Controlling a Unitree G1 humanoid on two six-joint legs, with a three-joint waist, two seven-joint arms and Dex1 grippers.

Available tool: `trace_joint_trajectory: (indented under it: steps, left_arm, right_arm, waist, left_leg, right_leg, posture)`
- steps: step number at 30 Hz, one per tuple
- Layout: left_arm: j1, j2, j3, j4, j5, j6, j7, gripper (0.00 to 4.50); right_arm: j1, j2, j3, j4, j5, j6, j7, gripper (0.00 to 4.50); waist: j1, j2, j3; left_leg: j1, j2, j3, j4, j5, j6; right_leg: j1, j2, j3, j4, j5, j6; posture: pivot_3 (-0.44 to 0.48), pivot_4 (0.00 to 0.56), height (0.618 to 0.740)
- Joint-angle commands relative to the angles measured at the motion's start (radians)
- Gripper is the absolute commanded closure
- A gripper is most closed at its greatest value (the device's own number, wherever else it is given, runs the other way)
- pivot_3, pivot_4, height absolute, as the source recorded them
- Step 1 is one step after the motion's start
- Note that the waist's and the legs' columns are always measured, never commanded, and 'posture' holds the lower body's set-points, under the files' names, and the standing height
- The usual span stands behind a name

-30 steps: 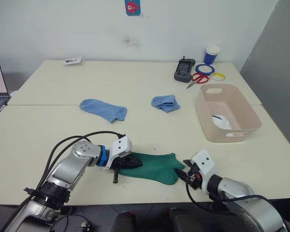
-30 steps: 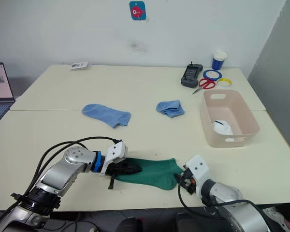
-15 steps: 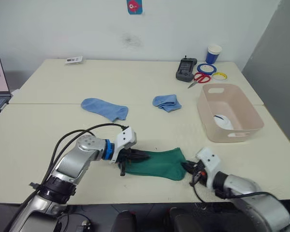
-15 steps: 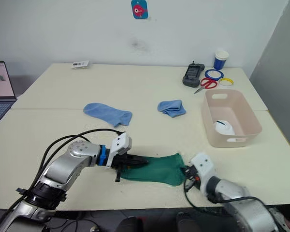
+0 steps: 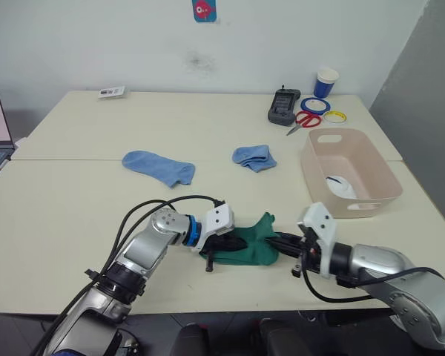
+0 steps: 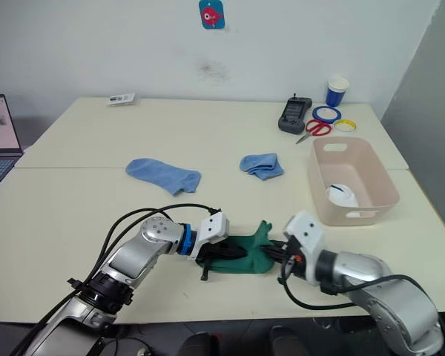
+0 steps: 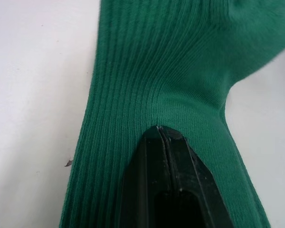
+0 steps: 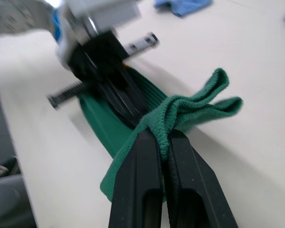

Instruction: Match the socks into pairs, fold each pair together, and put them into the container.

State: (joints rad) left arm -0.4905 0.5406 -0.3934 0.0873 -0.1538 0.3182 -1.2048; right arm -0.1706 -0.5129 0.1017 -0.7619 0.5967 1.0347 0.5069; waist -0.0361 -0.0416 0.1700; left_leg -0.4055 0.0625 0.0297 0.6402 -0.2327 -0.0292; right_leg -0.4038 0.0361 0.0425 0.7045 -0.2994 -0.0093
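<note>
You're facing a plain white wall with a small blue sticker high up; two cream tables butt together, a grey panel standing rightward.

Head stereo pair is looking fwd/down over the whole desk, both eyes sharing the same scene w/ slight offset. L wrist cam is sitting very close, looking along its pincer at green sock. R wrist cam is looking back along its pincer, sharing that sock.
</note>
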Motion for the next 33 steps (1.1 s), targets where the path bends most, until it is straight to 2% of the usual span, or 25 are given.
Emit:
trace_joint_trajectory:
  steps: [1,7,16,19,24,27,30,33]
  left_arm:
    - [0.021,0.055,0.014,-0.03,0.0,0.008,-0.042,4.5]
    - [-0.008,0.123,0.085,-0.072,-0.052,0.069,-0.068,4.5]
    - [0.08,0.126,0.016,-0.069,-0.001,0.061,-0.068,4.5]
    - [0.078,0.127,0.041,-0.068,-0.012,0.074,-0.054,4.5]
    - [0.056,0.157,0.118,-0.048,-0.05,0.086,-0.047,4.5]
    - [0.046,0.19,0.166,-0.042,-0.071,0.11,-0.04,4.5]
    - [0.046,0.223,0.197,-0.034,-0.081,0.114,-0.042,4.5]
    - [0.019,0.232,0.242,-0.026,-0.12,0.155,-0.05,4.5]
  right_arm:
    - [-0.071,0.072,0.017,0.053,0.044,0.065,-0.046,4.46]
    - [-0.105,0.078,0.061,0.114,0.025,0.071,-0.036,4.46]
    - [-0.191,0.128,0.139,0.206,0.02,0.047,0.003,4.46]
    - [-0.217,0.162,0.211,0.32,-0.036,0.007,0.006,4.46]
    - [-0.232,0.215,0.237,0.37,-0.059,-0.024,0.003,4.46]
    - [-0.25,0.217,0.225,0.347,-0.067,-0.02,0.0,3.72]
    - [-0.265,0.207,0.185,0.287,-0.023,0.034,-0.002,2.67]
    - [-0.266,0.142,0.14,0.182,0.051,0.026,0.085,1.64]
  waist:
    - [-0.002,0.0,0.0]
    - [0.002,0.0,0.0]
    - [0.001,0.0,0.0]
    - [0.001,0.0,0.0]
    - [0.0,0.0,0.0]
    - [-0.002,0.001,0.0]
    - [-0.002,0.001,0.0]
    - [0.002,0.001,0.001]
  left_leg:
    - [0.0,0.0,0.0,0.0,0.0,0.0]
    - [-0.002,0.001,0.0,0.0,0.0,0.0]
    - [-0.003,0.001,0.0,0.001,0.0,0.0]
    - [-0.002,0.001,-0.001,0.0,0.0,0.0]
    - [-0.002,0.001,0.0,0.001,0.0,0.0]
    - [-0.002,0.002,-0.001,0.0,0.0,0.0]
    - [-0.002,0.002,-0.001,0.001,0.0,0.0]
    - [-0.003,0.002,-0.002,0.0,0.0,0.0]
  right_leg:
    - [0.0,0.0,0.0,0.0,0.0,0.0]
    - [-0.001,-0.002,0.0,0.0,0.0,0.0]
    - [-0.002,-0.003,0.0,-0.001,0.0,0.0]
    - [-0.001,-0.002,-0.001,0.0,0.0,0.0]
    - [-0.002,-0.002,0.0,0.0,0.0,0.0]
    - [-0.002,-0.002,-0.001,0.0,0.0,0.0]
    - [-0.002,-0.002,-0.002,0.001,0.0,0.0]
    - [-0.003,-0.003,-0.002,0.0,0.0,0.0]
  posture:
    - [0.0,0.15,0.732]
    - [0.0,0.15,0.732]
    - [0.0,0.15,0.732]
    - [0.0,0.15,0.732]
    - [0.0,0.15,0.732]
    - [0.0,0.15,0.732]
    - [0.0,0.15,0.732]
    - [0.0,0.15,0.732]
